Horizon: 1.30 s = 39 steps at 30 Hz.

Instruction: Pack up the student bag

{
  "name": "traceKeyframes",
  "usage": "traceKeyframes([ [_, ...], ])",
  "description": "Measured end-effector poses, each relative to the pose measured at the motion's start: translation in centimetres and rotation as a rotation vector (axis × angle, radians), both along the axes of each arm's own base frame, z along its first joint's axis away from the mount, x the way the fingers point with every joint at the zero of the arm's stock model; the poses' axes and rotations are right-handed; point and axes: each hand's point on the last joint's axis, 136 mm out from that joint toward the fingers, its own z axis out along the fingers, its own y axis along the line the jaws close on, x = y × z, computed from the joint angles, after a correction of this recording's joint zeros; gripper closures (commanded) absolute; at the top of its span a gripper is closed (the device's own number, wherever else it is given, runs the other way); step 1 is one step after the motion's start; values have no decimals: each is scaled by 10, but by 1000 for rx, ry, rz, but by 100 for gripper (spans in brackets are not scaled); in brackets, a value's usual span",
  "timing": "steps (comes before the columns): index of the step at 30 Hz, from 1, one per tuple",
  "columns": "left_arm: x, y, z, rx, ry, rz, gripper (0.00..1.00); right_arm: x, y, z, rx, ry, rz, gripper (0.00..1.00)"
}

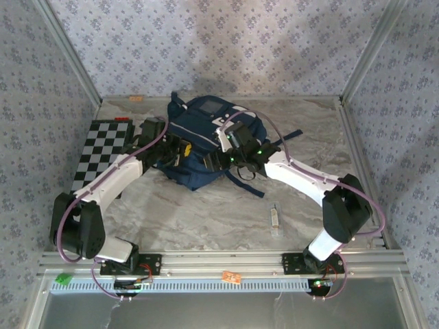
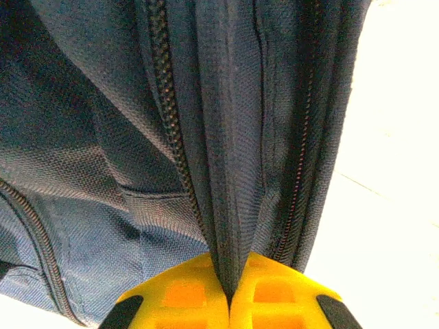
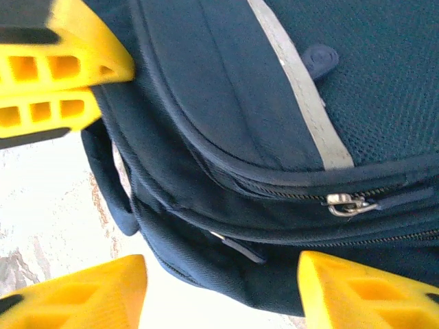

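the navy student bag [image 1: 199,147] lies on the marbled table [image 1: 206,212], toward the far side and about mid-width, with both arms reaching in to it. the left gripper [image 1: 180,152] meets the bag's left side. in the left wrist view its yellow fingers [image 2: 185,295] are pressed together on a fold of the bag's fabric [image 2: 226,137], which stands up out of the pinch between two zipper tracks [image 2: 168,116]. the right gripper [image 1: 236,147] sits at the bag's right side. in the right wrist view its jaws stand wide apart, one yellow fingertip [image 3: 75,298] on each side of the bag's lower edge [image 3: 226,103], and neither visibly presses the cloth. in that same view the left gripper [image 3: 55,75] shows as closed yellow fingers against the bag's upper left corner. a pale grey stripe [image 3: 302,89] crosses the bag's panel, and a metal zipper pull [image 3: 343,204] lies on the track below it. left of the bag lies a black-and-white checkerboard [image 1: 103,154]. a small pale object [image 1: 275,218] lies well apart from the bag, on its near right.
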Motion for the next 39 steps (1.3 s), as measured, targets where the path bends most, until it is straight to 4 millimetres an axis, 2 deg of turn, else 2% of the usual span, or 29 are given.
traceKeyframes([
  [5,1,5,6,-10,-7,19,100,-8,-3,-12,-7,14,1,50],
  [9,1,5,8,-15,-7,22,100,-8,-8,-23,-18,42,-13,49],
  [13,1,5,8,-16,-5,24,100,7,3,-24,-9,32,-14,45],
  [17,2,5,9,-15,-8,26,100,10,14,-23,7,11,2,45],
  [21,3,6,10,-11,-12,33,100,14,20,-26,-5,2,-3,52],
  [34,4,7,10,-5,-16,40,100,13,29,-28,-48,-52,-23,88],
  [39,4,7,10,-6,-16,40,100,18,21,-27,-64,-91,-72,91],
])
